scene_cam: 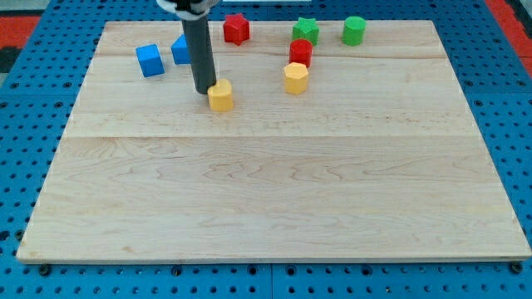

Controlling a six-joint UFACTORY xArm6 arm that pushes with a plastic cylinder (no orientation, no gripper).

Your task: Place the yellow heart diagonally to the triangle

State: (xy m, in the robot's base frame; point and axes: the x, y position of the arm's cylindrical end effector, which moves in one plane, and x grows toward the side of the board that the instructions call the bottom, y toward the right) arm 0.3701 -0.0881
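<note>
The yellow heart (221,95) lies on the wooden board (274,191) in its upper left part. My tip (204,90) stands right at the heart's left side, touching or nearly touching it. A blue block (179,50), partly hidden behind the rod, sits above and left of the tip; its shape looks like a triangle but I cannot be sure. A blue cube (150,60) lies further to the view's left.
A red star-like block (236,28) sits near the top edge. A red cylinder (300,51) and a yellow hexagon (296,78) stand right of the heart. A green star (305,31) and a green cylinder-like block (354,30) lie at the top right.
</note>
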